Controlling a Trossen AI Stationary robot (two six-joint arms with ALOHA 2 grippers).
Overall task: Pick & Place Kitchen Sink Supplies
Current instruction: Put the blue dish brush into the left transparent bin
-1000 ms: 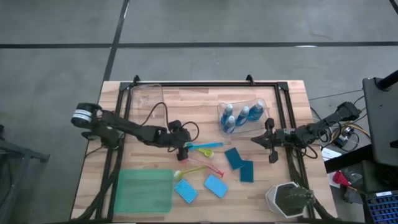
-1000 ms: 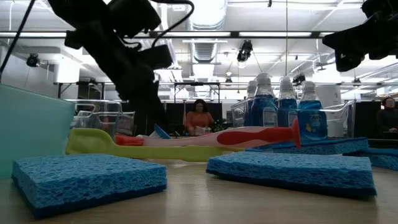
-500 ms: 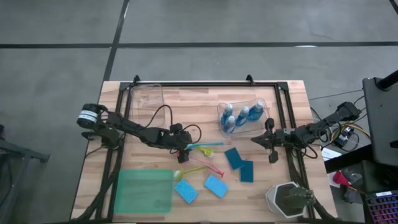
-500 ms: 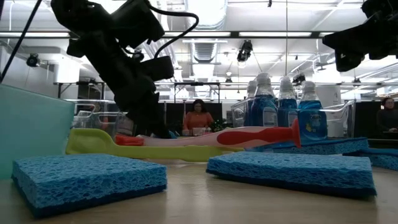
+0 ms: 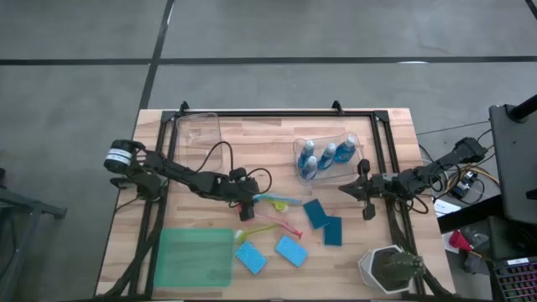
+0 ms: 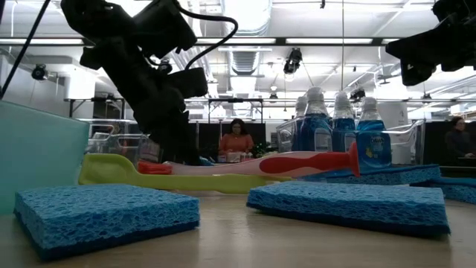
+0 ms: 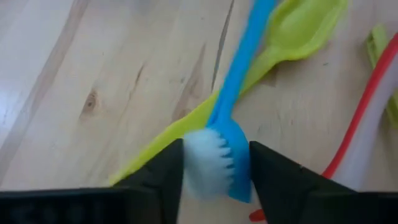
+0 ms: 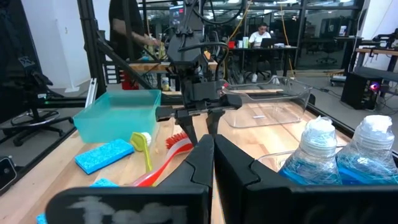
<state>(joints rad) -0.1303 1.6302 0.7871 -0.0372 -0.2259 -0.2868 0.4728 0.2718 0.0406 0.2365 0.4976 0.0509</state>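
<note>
My left gripper (image 5: 248,202) is low over the middle of the table, closing on the bristle head of the blue brush (image 5: 275,200). That brush lies across a yellow-green brush (image 7: 292,31). A pink brush (image 5: 284,226) and a second yellow-green brush (image 5: 258,230) lie nearer the front edge. Several blue and teal sponges (image 5: 291,250) lie flat on the wood. Small blue bottles (image 5: 327,157) lie in a clear bin. My right gripper (image 5: 362,191) hangs shut above the table's right side, touching nothing. My left gripper (image 7: 216,174) has the blue brush's white-bristled head (image 7: 216,155) between its two fingers, one on each side. The fingers come down on it from above, slanting, in line with the handle (image 7: 242,68). The handle runs away from the fingers and lies on the yellow-green brush and the table.
An empty clear bin (image 5: 200,134) stands at the far left, and a green tray (image 5: 195,258) at the near left corner. A white faceted pot (image 5: 390,270) sits at the near right corner. Bare wood lies between the two clear bins. People show in the room behind.
My left gripper has come down toward the table onto the blue brush's head, and its arm has shifted slightly. The right arm has kept still.
</note>
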